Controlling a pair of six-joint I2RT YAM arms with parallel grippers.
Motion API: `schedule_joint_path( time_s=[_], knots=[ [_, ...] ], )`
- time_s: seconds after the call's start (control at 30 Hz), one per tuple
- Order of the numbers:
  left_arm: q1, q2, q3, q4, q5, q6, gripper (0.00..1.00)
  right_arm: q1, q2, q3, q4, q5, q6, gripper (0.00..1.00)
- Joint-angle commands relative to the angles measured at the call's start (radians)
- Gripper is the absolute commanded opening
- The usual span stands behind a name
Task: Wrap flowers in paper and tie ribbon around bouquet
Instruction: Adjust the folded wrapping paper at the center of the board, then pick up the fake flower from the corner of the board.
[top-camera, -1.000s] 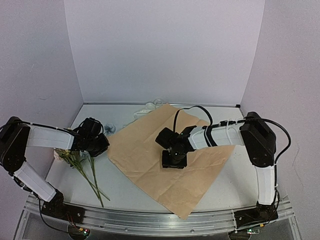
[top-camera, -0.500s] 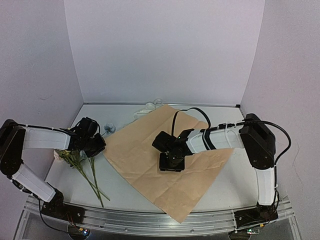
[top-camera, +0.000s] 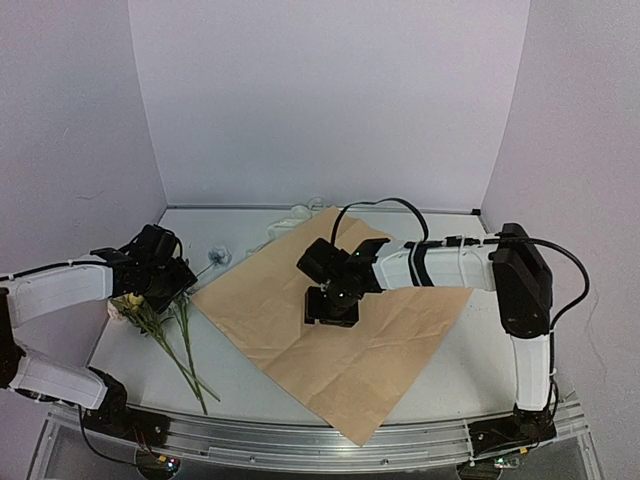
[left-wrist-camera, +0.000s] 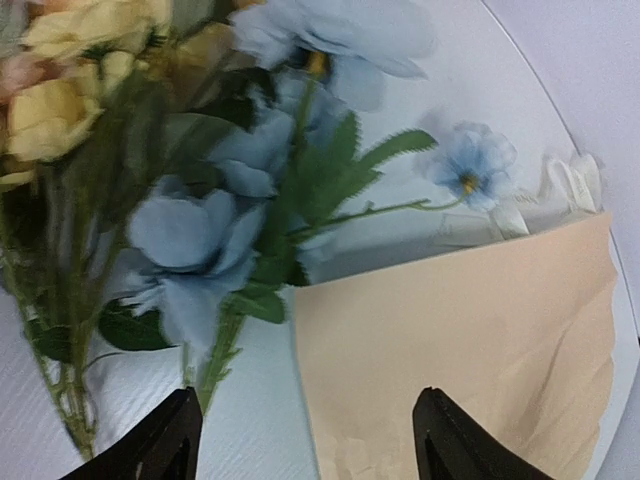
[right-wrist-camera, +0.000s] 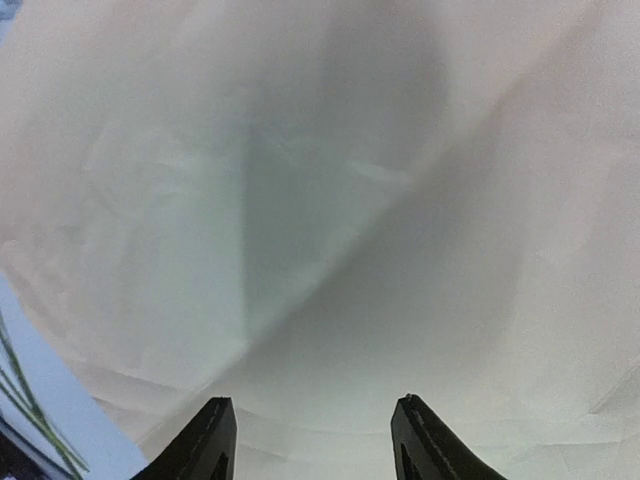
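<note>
On a white table (top-camera: 120, 350) between pale walls, the paper (top-camera: 390, 350) lies flat with its tan side up, turned like a diamond, its near corner reaching the front edge. At the left, just beside the paper's left corner, the flowers (top-camera: 150, 315) lie on the table, yellow, pink and pale blue blooms toward the back and thin green stems trailing toward the front. One blue bloom (top-camera: 218, 256) on a thin stem reaches out from the bunch toward the back. The ribbon (top-camera: 295, 215) sits bunched at the back of the table, by the paper's far corner.

The left gripper (top-camera: 168, 283) hovers over the blooms, its fingers spread wide with nothing between them. The right gripper (top-camera: 330, 308) hangs over the middle of the paper, left of centre, fingers parted and holding nothing; its wrist view shows mostly creased paper (right-wrist-camera: 320, 200) below.
</note>
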Motion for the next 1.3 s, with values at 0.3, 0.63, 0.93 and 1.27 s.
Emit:
schedule_joint_path(
  time_s=[0.3, 0.63, 0.93, 1.27],
  knots=[
    [-0.003, -0.07, -0.109, -0.203, -0.021, -0.25, 0.86, -0.031, -0.27, -0.08, 0.107, -0.002, -0.081, 0.85],
    [-0.083, 0.074, -0.134, -0.094, 0.014, -0.253, 0.84, -0.036, -0.419, -0.22, 0.18, 0.077, -0.077, 0.93],
    [-0.093, 0.199, -0.131, -0.057, 0.019, -0.242, 0.73, -0.047, -0.428, -0.245, 0.2, 0.059, -0.058, 0.92],
    [-0.091, 0.202, -0.105, -0.098, -0.07, -0.197, 0.14, -0.054, -0.429, -0.257, 0.21, 0.031, -0.05, 0.92]
  ],
)
